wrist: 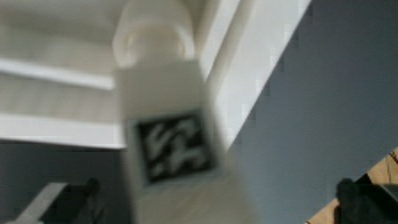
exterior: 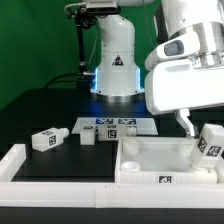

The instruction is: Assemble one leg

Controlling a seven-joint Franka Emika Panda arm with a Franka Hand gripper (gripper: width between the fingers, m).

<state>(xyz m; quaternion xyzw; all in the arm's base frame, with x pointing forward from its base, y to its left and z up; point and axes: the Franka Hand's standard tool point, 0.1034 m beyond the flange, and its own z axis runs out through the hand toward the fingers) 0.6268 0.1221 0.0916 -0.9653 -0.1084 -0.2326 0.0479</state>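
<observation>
Hand (exterior: 196, 128) at the exterior view's right, low over the worktop (exterior: 40, 105), its fingers spread wide with nothing clamped between them — in the wrist view the dark fingertips (wrist: 59, 203) stand well apart at either side of the leg (wrist: 166, 110). That leg, a stubby white block with a black-and-white square tag, fills the middle of the wrist view, blurred; in the exterior view it stands tilted just beside the hand, at the right end of the white panel (exterior: 160, 158). Whether it touches a finger cannot be told. The panel lies flat before the arm, a raised rim around it. Farther toward the exterior view's left, three more tagged legs (exterior: 46, 139) lie on the dark worktop. Behind them the marker board (exterior: 108, 125) lies flat near the arm's base (exterior: 115, 70) — a green curtain (exterior: 35, 40) hangs beyond.
</observation>
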